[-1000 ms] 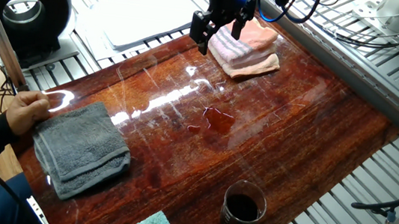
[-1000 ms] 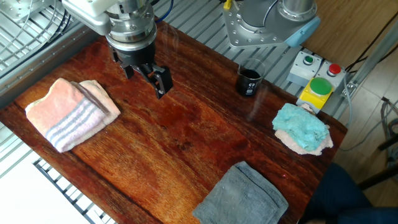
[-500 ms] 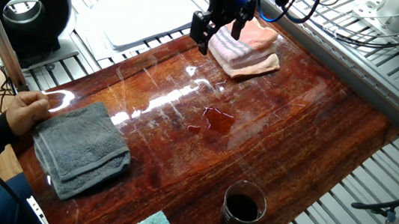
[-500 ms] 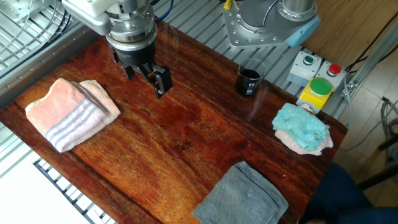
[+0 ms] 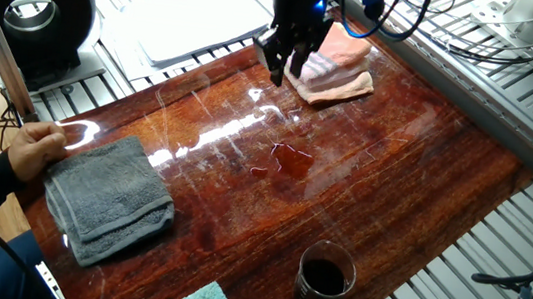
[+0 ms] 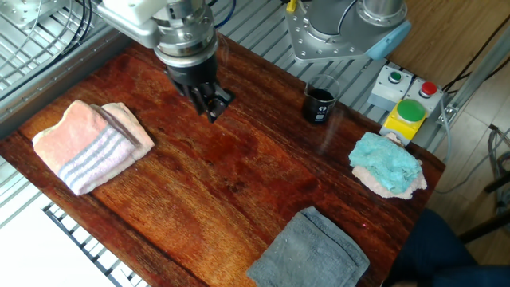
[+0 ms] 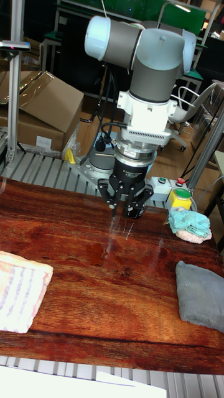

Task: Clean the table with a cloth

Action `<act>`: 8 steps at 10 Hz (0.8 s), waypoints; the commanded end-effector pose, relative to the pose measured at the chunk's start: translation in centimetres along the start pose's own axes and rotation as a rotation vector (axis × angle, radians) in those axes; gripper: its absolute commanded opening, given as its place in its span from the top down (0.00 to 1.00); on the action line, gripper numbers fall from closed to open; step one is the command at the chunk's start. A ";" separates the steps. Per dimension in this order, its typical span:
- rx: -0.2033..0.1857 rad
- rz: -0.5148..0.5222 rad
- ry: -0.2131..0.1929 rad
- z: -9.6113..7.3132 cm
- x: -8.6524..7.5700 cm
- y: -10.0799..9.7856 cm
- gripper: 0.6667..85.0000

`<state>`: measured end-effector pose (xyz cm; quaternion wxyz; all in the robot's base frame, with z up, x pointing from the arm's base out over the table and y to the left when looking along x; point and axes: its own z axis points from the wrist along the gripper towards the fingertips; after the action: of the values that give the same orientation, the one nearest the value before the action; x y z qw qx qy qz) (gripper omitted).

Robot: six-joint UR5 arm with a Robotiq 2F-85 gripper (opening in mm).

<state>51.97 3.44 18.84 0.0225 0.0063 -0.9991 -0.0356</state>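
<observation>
The cloth [image 5: 337,70] [image 6: 90,147] [image 7: 20,290], a folded pink-peach towel with pale stripes, lies near one end of the reddish-brown table [image 5: 414,176] [image 6: 175,199] [image 7: 87,280]. My gripper [image 5: 283,64] [image 6: 213,103] [image 7: 126,209] hangs well above the wood beside the cloth, apart from it. It is partly open and nothing sits between its fingers. A small dark puddle [image 5: 291,159] lies on the table, a little way from the gripper toward the middle.
On the table are a thick grey towel [image 5: 110,197] [image 6: 311,252], with a person's hand [image 5: 37,148] at its edge, a glass of dark liquid [image 5: 325,273] [image 6: 320,102] and a teal cloth [image 6: 386,164] [image 7: 190,225]. A white board [image 5: 199,21] lies beyond the table's end.
The gripper has partly closed its fingers and shifted slightly away from the cloth, toward the table's middle. The cloth and the other things lie where they were.
</observation>
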 end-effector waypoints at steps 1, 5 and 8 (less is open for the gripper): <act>-0.028 0.002 0.002 -0.2 0.6 1.0 1.00; -0.028 -0.003 0.007 -0.2 0.8 1.0 1.00; -0.030 -0.005 0.007 -0.2 0.5 0.9 1.00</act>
<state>51.27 4.03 18.99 0.0269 0.0085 -0.9987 -0.0434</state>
